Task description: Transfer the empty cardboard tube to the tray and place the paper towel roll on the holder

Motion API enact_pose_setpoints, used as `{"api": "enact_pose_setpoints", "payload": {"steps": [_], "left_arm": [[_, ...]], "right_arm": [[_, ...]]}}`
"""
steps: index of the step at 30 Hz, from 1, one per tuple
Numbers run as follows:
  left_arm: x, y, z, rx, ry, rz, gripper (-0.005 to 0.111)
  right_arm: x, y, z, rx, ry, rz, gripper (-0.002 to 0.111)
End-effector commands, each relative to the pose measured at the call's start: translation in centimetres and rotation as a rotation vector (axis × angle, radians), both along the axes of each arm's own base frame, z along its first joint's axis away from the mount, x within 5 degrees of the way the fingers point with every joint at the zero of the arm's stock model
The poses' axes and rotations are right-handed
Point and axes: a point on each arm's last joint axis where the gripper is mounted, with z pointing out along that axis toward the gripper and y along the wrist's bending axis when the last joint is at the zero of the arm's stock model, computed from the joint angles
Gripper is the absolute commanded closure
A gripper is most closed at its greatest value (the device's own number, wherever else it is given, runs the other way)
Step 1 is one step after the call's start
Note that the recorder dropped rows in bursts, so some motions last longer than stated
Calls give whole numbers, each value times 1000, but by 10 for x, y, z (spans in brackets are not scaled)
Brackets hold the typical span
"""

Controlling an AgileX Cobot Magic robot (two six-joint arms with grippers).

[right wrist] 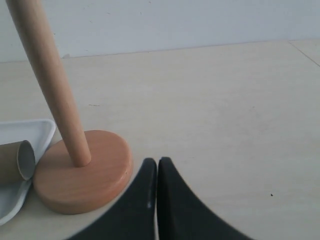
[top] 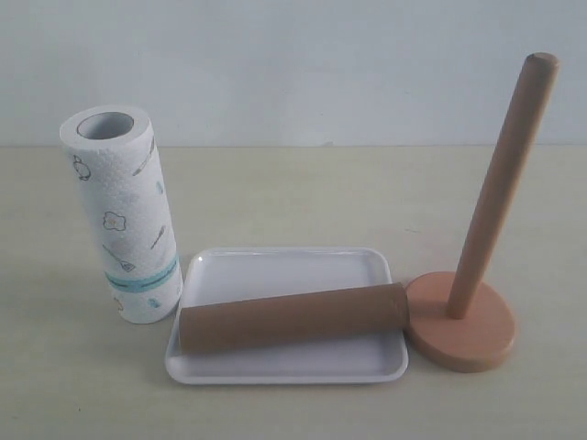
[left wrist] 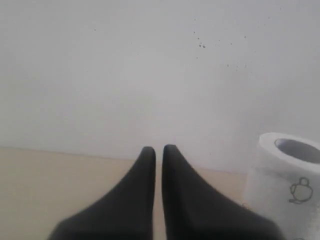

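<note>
Operator: Tube status?

Observer: The empty cardboard tube (top: 293,318) lies on its side across the white tray (top: 284,255), one end poking just past the rim towards the wooden holder (top: 468,335). I'd count that step as done.

Operator: And the roll?

Observer: The paper towel roll (top: 119,220) stands upright on the tabletop (top: 303,192), just beside the tray's far end from the holder. The holder's pole is bare, so loading the roll is the step in hand.

Operator: Arms?

Observer: Neither shows in the exterior view. The left end effector (left wrist: 158,150) has its fingers drawn nearly together, holding nothing, with the roll off to one side of it. The right end effector (right wrist: 157,162) is pinched narrow and empty too, raised above the table, back from the holder.

Operator: Next move?

Observer: Probably the left arm: spread wide enough for that thick roll, grip it, lift it above the rounded pole top, line the hollow core up, and lower. It has to clear the tube's overhanging end near the base.
</note>
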Motion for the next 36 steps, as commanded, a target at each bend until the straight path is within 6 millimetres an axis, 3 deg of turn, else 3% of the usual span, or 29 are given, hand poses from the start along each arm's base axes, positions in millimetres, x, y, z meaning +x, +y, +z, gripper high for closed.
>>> {"api": "enact_pose_setpoints", "payload": {"steps": [1,11,24,27,33,36], "left_arm": [[5,-1,-2,-131,26,-18,102],[29,-30,-22,185,103,-311,102],[64,-39,-67,94,256,-398,99],[66,-43,-76,113,285,-456,80],[66,-53,-69,112,156,-564,16],[65,-54,-63,95,91,-577,-2]], "right_arm": [[0,0,1,0,-11,-7,108],[0,0,1,0,-11,-7,108],[0,0,1,0,-11,-7,108],[0,0,1,0,-11,-7,108],[0,0,1,0,-11,-7,108],[0,0,1,0,-11,-7,108]]}}
